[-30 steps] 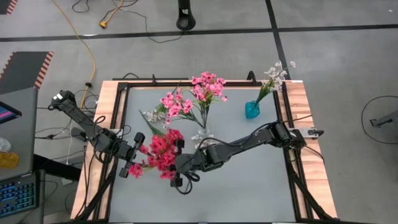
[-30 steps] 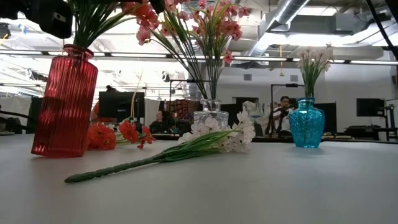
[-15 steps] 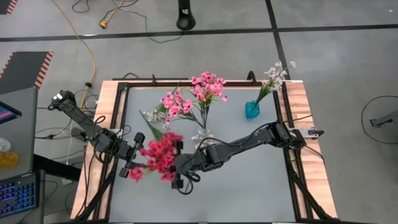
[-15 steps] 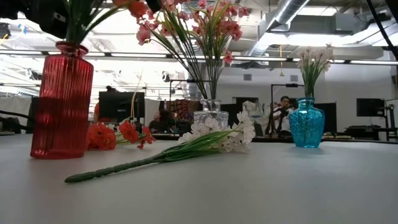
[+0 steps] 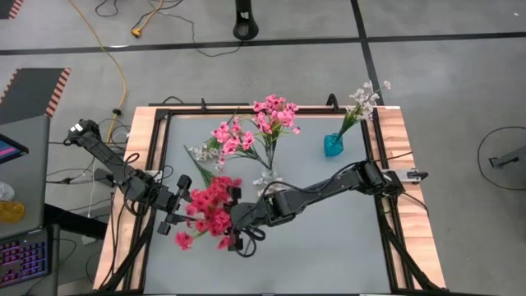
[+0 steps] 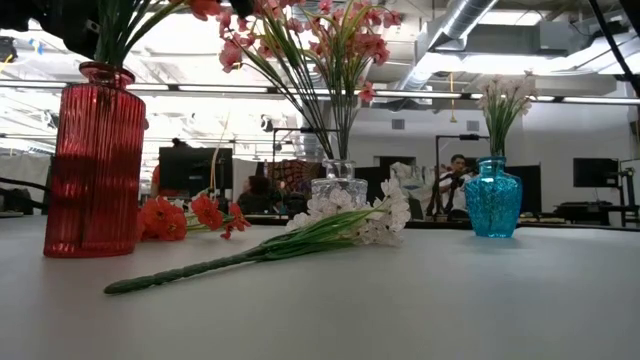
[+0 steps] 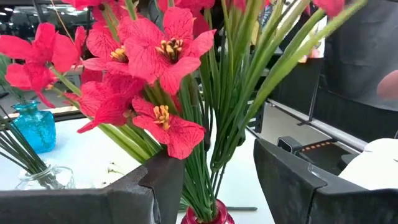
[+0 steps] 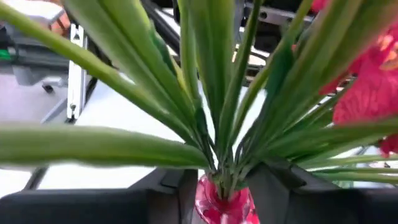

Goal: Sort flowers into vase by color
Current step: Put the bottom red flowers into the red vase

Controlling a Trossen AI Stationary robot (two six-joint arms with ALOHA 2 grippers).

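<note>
A ribbed red vase (image 6: 92,165) stands on its base at the table's near left and holds red flowers (image 5: 205,215) with long green stems. My left gripper (image 5: 182,207) is open, level, with a finger on either side of the stems just above the vase's mouth (image 7: 208,216). My right gripper (image 5: 233,224) comes from the opposite side. It is open, and its fingers flank the same mouth (image 8: 221,205) and the stems (image 8: 217,124). A white sprig (image 6: 330,228) lies flat on the table. My right gripper has a finger (image 8: 177,193) close on each side of the red vase's mouth, slanting down from the table's right. I cannot tell whether either finger touches the glass or the stems.
A clear vase (image 6: 338,185) with pink flowers (image 5: 263,123) stands mid-table. A blue vase (image 5: 333,145) with white flowers is at the far right. Red blossoms (image 6: 190,215) lie behind the red vase, and a pale sprig (image 5: 205,154) lies at the far left. The near right is bare tabletop.
The red vase leaned with its neck toward the table's right and now stands upright, its base almost where it was. The red blossoms above it have swung toward the table's near left and spread out.
</note>
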